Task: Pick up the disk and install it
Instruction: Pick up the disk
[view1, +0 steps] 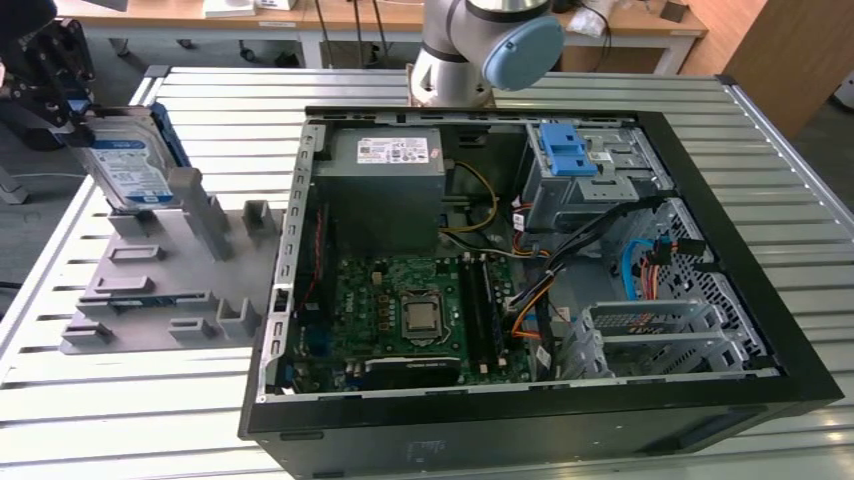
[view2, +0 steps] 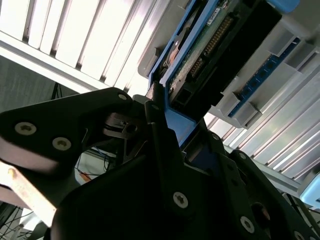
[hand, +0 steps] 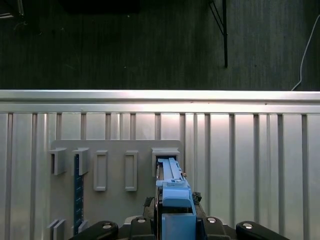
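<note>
In the exterior view the disk (view1: 130, 168), silver-grey with a white-and-blue label and a blue bracket, stands upright at the far left. Its lower end is at the tall slot of the grey holder (view1: 160, 290). My gripper (view1: 74, 105) is shut on its upper end. In the first wrist view the disk (hand: 171, 185) appears edge-on between my black fingers (hand: 150, 204), over a slot of the holder (hand: 115, 165). In the second wrist view my gripper (view2: 172, 120) clamps the blue bracket of the disk (view2: 220, 50). I cannot tell whether the disk rests in the slot.
An open black computer case (view1: 727, 250) lies on the slatted metal table (view1: 160, 420), to the exterior view's right of the holder. Inside it stands a grey drive cage with a blue-latched tray (view1: 574, 150). The arm's base (view1: 467, 50) stands behind the case. A blue strip (hand: 77, 190) sits in another holder slot.
</note>
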